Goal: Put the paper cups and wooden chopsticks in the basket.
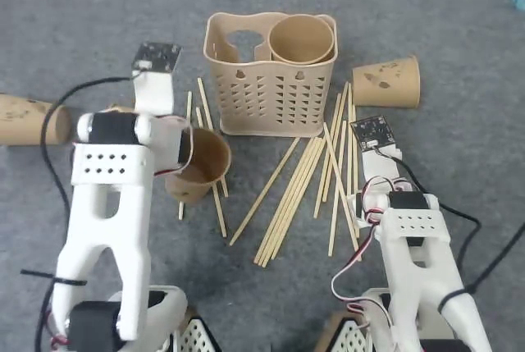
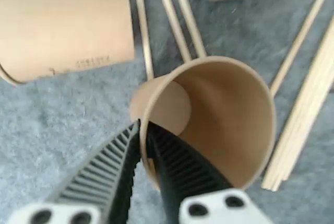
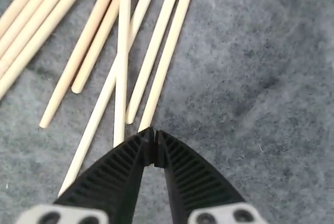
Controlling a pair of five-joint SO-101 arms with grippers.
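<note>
My left gripper (image 2: 143, 130) is shut on the rim of a brown paper cup (image 2: 224, 114), one finger inside and one outside; the high view has this tilted cup (image 1: 201, 165) left of the basket (image 1: 271, 93). The beige slotted basket holds one paper cup (image 1: 302, 38) in its right compartment. Another cup (image 1: 387, 83) lies on its side right of the basket, and one more (image 1: 29, 120) lies at the far left. Wooden chopsticks (image 1: 295, 192) are scattered in front of the basket. My right gripper (image 3: 153, 138) is shut on nothing, its tips at the near ends of several chopsticks (image 3: 156, 51).
Grey carpet (image 1: 459, 163) covers the table. A further cup (image 2: 62, 25) lies on its side close beside the held one. Loose chopsticks (image 1: 215, 184) lie under and around the held cup. Cables trail from both arms.
</note>
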